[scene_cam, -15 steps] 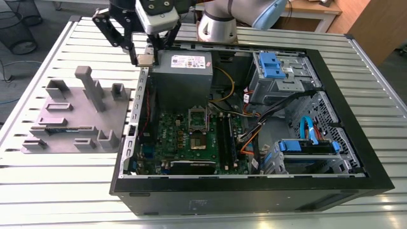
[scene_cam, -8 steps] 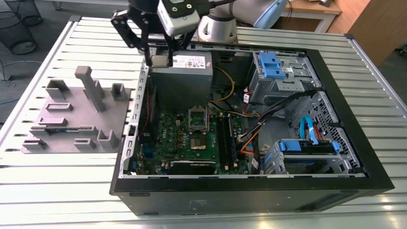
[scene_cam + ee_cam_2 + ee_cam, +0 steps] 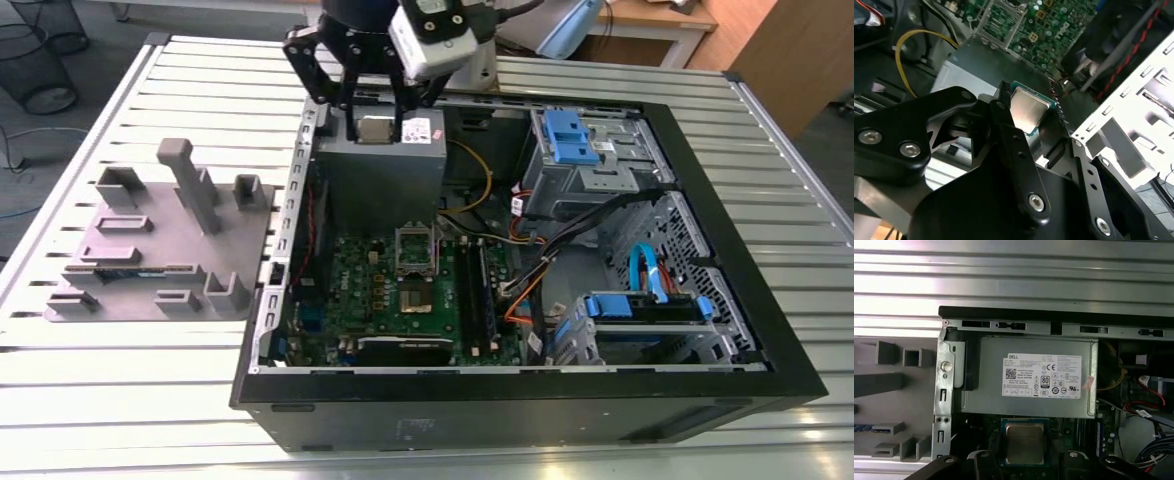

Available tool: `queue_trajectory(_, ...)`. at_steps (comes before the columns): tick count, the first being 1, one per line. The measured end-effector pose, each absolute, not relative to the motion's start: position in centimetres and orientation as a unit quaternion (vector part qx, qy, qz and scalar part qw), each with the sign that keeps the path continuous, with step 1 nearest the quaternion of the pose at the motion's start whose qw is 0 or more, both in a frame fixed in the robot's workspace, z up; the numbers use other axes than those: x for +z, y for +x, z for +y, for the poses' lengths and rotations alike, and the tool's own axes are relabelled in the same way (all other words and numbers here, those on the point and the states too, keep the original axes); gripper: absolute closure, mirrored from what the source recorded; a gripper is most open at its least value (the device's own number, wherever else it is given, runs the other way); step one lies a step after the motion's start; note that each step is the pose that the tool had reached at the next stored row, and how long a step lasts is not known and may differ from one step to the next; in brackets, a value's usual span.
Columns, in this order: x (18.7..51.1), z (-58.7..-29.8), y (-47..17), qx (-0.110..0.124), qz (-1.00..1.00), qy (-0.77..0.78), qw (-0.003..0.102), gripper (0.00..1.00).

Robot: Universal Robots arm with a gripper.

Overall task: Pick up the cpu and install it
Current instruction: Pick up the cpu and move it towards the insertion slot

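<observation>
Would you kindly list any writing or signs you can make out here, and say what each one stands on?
On the power supply, a white label: logo, code square, certification marks, fine print; too small to quote reliably.
Beside that label, a pink sticker: unreadable.
On the cpu held in the gripper: no legible marking.

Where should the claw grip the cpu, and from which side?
By two opposite thin edges, coming from the metal-top side. The cpu is a flat square with no handle, so the rim is likely the only purchase. The claw holds it that way now, above the power supply.
</observation>
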State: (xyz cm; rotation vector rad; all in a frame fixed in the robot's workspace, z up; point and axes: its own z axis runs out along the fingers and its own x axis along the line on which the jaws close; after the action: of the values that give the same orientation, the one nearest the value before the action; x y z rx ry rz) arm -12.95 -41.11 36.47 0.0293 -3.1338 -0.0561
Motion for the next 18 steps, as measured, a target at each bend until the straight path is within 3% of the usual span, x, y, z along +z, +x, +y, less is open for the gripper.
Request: queue_trajectory(18, 36.4, -41.8, -9.0, -0.018, -1.0, 0.009, 0.005, 0.53)
